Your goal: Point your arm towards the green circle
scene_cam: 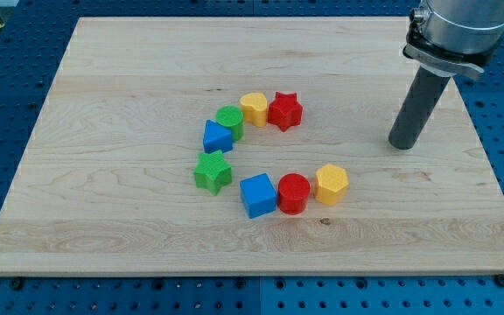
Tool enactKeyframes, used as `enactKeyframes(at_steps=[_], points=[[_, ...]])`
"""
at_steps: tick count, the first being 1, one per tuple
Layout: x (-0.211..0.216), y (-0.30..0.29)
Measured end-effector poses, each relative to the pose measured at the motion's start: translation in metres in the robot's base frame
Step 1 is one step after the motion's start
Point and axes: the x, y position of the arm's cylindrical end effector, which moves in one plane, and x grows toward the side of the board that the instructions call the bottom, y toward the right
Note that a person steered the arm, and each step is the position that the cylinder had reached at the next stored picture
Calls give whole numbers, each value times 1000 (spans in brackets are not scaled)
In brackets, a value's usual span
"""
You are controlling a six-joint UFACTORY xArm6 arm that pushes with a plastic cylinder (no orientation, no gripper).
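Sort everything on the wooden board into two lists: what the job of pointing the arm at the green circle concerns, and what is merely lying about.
Belongs to the job:
green circle
my tip, far off at the view's right

Just lying about:
yellow block
red star
blue block
green star
blue cube
red cylinder
yellow hexagon

We see a wooden board (129, 236) on a blue perforated table (7, 87). On it sit a yellow block (254, 108), red star (284, 111), blue block (217, 136), green star (213, 171), blue cube (257, 194), red cylinder (293, 192) and yellow hexagon (332, 185), curving in an arc.
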Motion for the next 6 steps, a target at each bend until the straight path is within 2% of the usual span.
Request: enactKeyframes(at_steps=[1, 2, 3, 4, 5, 6], points=[[0, 0], [1, -32], [3, -103], [3, -146], [-4, -158], [-17, -194]])
